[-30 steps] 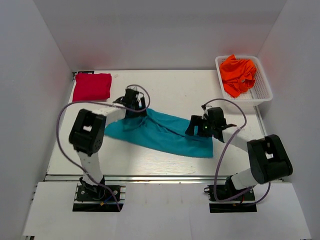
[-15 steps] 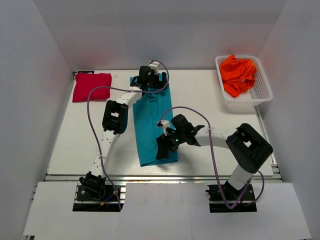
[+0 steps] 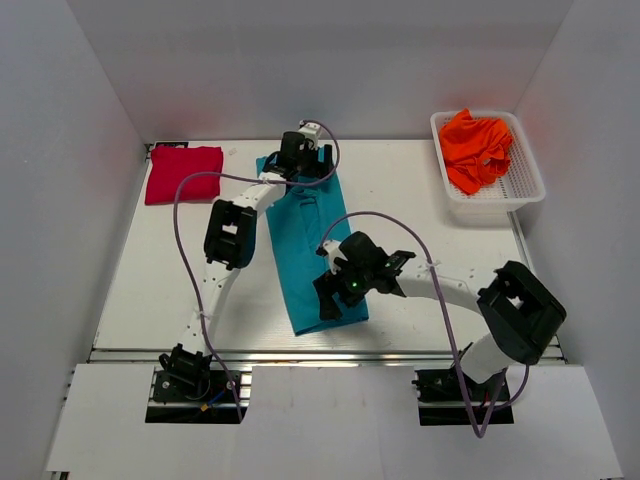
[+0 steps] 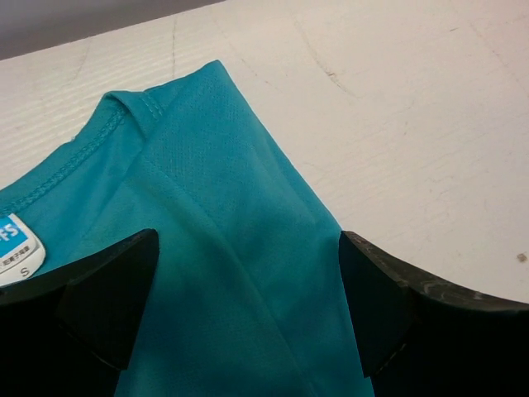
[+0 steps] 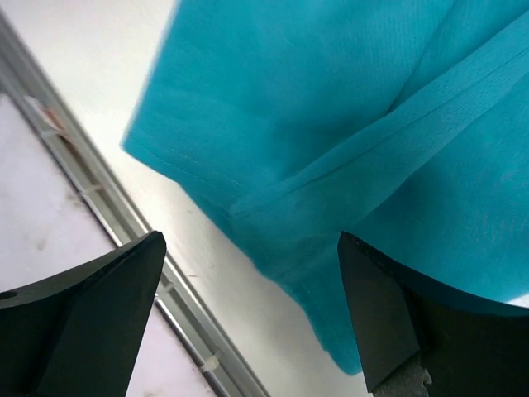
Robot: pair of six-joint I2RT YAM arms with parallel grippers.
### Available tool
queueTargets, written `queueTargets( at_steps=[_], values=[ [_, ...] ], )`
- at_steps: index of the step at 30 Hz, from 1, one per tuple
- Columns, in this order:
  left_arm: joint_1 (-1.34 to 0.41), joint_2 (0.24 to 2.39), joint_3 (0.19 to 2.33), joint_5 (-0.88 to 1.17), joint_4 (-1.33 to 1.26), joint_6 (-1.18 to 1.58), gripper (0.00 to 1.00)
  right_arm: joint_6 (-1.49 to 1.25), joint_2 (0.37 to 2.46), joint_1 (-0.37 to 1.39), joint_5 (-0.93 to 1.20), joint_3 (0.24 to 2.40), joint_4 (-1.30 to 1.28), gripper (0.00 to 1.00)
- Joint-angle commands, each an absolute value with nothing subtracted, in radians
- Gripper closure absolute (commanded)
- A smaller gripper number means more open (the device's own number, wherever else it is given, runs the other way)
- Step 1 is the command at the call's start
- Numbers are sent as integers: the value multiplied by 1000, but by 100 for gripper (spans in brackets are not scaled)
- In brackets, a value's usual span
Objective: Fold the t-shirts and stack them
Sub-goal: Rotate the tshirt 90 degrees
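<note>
A teal t-shirt [image 3: 300, 230] lies on the table as a long narrow strip, folded lengthwise, running from the far middle toward the near edge. My left gripper [image 3: 303, 158] is open over its far collar end. In the left wrist view the teal t-shirt [image 4: 215, 207] shows its collar and size label [image 4: 18, 240], and the left gripper [image 4: 248, 314] has its fingers spread above the cloth. My right gripper [image 3: 333, 298] is open over the near hem. The teal t-shirt [image 5: 331, 99] lies flat under the right gripper [image 5: 248, 314]. A red t-shirt [image 3: 184, 173] sits folded at the far left.
A white basket [image 3: 525, 165] at the far right holds a crumpled orange t-shirt [image 3: 478, 148]. The table's near metal rail [image 5: 74, 157] runs just beyond the teal hem. White walls close in the table on three sides.
The teal t-shirt has swung from lying crosswise to lying lengthwise. The left arm reached out to the far side, the right arm came to the near middle. The near hem then shifted slightly right.
</note>
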State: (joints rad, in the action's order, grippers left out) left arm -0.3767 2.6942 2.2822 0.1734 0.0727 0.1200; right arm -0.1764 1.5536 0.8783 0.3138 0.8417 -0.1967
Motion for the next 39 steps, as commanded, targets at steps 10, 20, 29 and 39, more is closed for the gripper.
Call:
queueTargets(
  at_steps=[10, 20, 29, 39],
  values=[
    [-373, 2290, 2249, 163, 155, 94, 0, -304, 1404, 845, 126, 902, -23, 10],
    [-383, 1681, 1494, 55, 278, 181, 0, -402, 1303, 726, -35, 784, -60, 10],
    [-431, 1266, 791, 425, 376, 371, 0, -358, 1252, 670, 195, 693, -270, 10],
    [-529, 1112, 520, 479, 523, 532, 0, -336, 1319, 667, 334, 675, -275, 10]
  ],
)
